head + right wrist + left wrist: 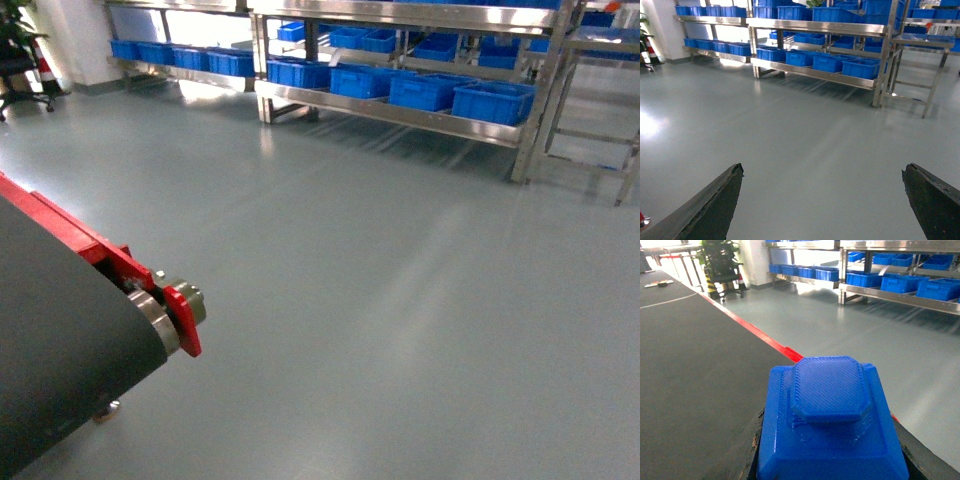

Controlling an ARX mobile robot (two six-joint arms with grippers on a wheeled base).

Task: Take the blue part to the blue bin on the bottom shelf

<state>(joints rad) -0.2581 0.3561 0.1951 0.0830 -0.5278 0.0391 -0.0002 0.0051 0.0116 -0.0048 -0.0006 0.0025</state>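
- A dark conveyor belt (60, 330) with a red side rail (95, 250) fills the lower left of the head view; its end roller (165, 315) sits at the corner above the grey floor (400, 320).
- In the left wrist view the blue part (830, 420), a square base with an octagonal raised top, fills the foreground right under the camera, over the belt's edge.
- The left tool shows only as dark slivers on either side of the part's base; it looks closed around the blue part, though the fingers themselves are mostly hidden.
- Far left in that view, a potted plant (720, 260) stands by the wall.
- Across the floor, steel racks run along the back; the bottom shelf (390, 112) carries a row of blue bins (492, 102), well apart from the part.
- A second, similar rack (180, 68) further left also holds blue bins.
- In the right wrist view the right tool (822, 200) stands wide apart, its two dark fingers (710, 207) at either lower corner, with nothing between them but floor.
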